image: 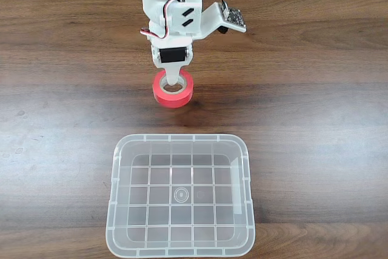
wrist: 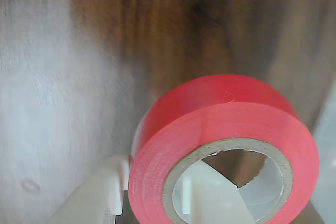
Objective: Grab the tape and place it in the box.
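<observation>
The red-orange tape is held up off the wooden table, just beyond the far rim of the clear box. My gripper holds it from the far side of the table. One white finger stands inside the cardboard core, and the other finger presses against the outside of the roll. In the wrist view the tape fills the lower right, its wall clamped between the two fingers of my gripper. The box holds nothing.
The wooden table stretches bare to the left and right of the tape and box. The arm's white body and a small circuit board hang over the far middle. Cables run along the back edge.
</observation>
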